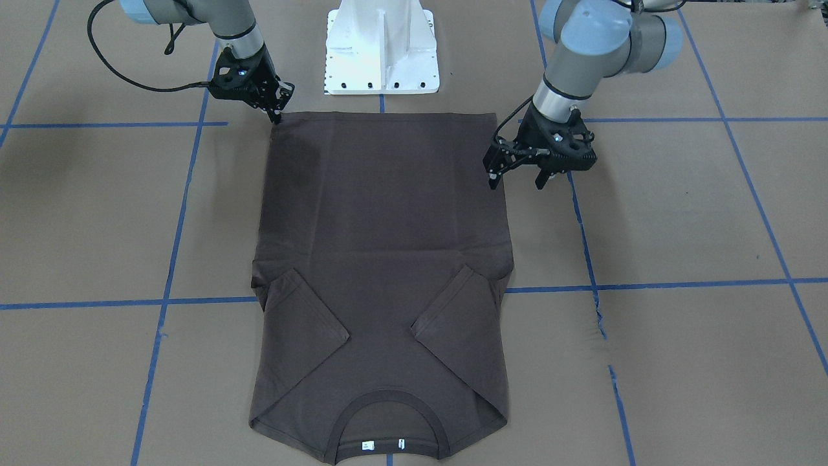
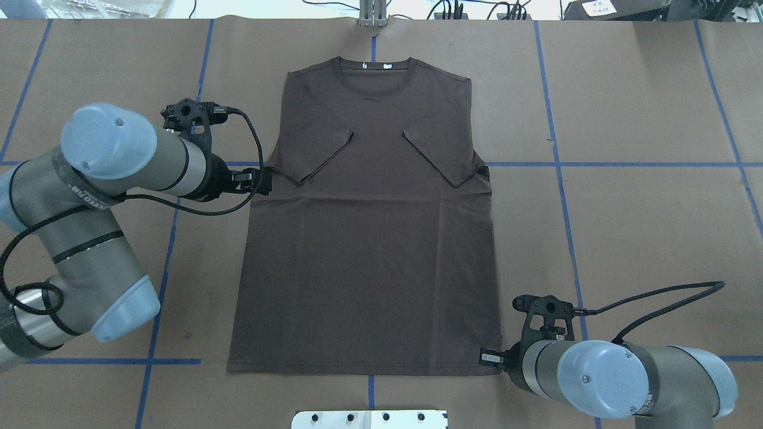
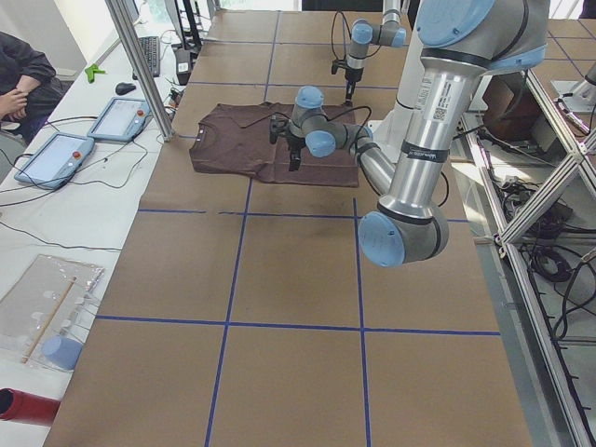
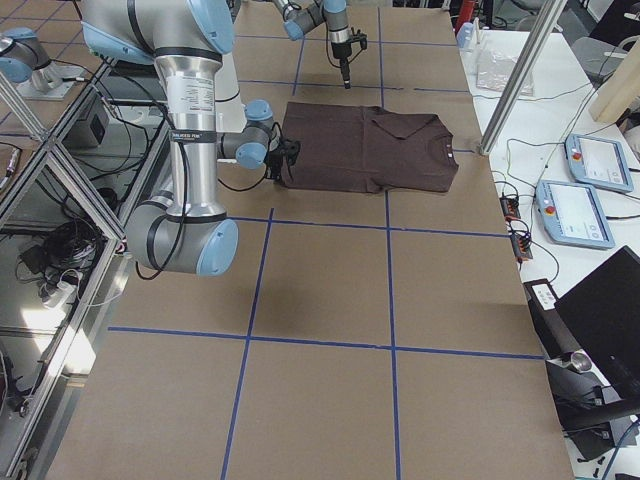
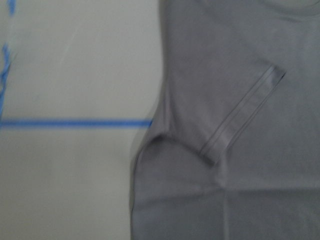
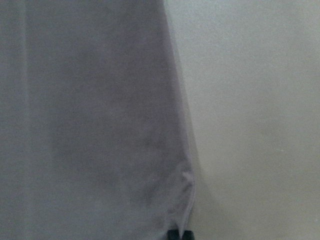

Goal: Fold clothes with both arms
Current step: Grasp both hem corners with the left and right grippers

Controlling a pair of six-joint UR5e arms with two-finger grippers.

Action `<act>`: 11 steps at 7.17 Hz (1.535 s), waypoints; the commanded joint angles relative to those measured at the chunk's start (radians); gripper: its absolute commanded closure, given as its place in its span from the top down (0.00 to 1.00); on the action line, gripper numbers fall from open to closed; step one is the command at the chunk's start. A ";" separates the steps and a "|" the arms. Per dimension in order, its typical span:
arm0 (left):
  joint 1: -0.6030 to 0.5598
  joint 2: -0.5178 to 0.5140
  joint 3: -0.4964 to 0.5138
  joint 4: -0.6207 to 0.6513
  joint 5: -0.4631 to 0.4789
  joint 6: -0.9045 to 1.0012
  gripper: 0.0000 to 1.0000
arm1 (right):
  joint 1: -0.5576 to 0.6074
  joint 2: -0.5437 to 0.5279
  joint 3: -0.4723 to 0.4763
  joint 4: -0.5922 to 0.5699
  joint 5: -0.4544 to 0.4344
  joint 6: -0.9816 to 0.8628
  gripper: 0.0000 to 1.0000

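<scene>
The dark brown T-shirt (image 1: 381,213) (image 2: 369,238) lies flat on the brown table, both short sleeves folded in over the chest, with the collar (image 1: 388,396) and white tags farthest from the robot. My right gripper (image 1: 276,116) (image 2: 486,357) is down at the hem corner on its side. In the right wrist view its fingertips (image 6: 180,234) sit together on that puckered corner. My left gripper (image 1: 517,184) (image 2: 262,179) hangs open above the shirt's other side edge with nothing in it. The left wrist view shows a folded sleeve (image 5: 240,115) and bare table below.
The white pedestal base (image 1: 381,52) stands just behind the hem. Blue tape lines (image 2: 596,164) grid the table. Past the collar end stand a metal pole (image 3: 140,65) and two tablets (image 3: 54,154); a person (image 3: 20,70) sits there.
</scene>
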 commanded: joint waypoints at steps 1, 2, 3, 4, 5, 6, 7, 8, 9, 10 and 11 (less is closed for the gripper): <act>0.156 0.082 -0.073 0.004 0.096 -0.195 0.99 | 0.025 0.001 0.024 0.001 0.022 -0.001 0.00; 0.218 0.084 -0.070 0.013 0.142 -0.263 0.98 | 0.028 0.004 0.024 0.001 0.024 -0.001 0.00; 0.269 0.081 -0.071 0.075 0.172 -0.310 0.96 | 0.035 0.005 0.024 0.001 0.027 -0.001 0.00; 0.312 0.079 -0.071 0.089 0.196 -0.352 0.93 | 0.040 0.010 0.024 0.001 0.033 -0.001 0.00; 0.338 0.082 -0.070 0.093 0.204 -0.364 0.92 | 0.041 0.010 0.024 0.001 0.033 -0.001 0.00; 0.353 0.082 -0.067 0.102 0.209 -0.366 0.91 | 0.045 0.011 0.024 0.001 0.036 -0.001 0.00; 0.363 0.084 -0.068 0.109 0.209 -0.384 0.90 | 0.045 0.011 0.022 0.001 0.036 -0.001 0.00; 0.378 0.084 -0.068 0.128 0.210 -0.394 0.89 | 0.048 0.013 0.024 0.001 0.037 -0.001 0.00; 0.384 0.084 -0.068 0.132 0.209 -0.401 0.89 | 0.051 0.013 0.024 0.001 0.037 -0.001 0.00; 0.395 0.087 -0.067 0.133 0.210 -0.416 0.87 | 0.061 0.013 0.024 0.001 0.054 -0.001 0.00; 0.396 0.091 -0.068 0.133 0.210 -0.418 0.87 | 0.069 0.011 0.025 0.001 0.062 -0.001 0.00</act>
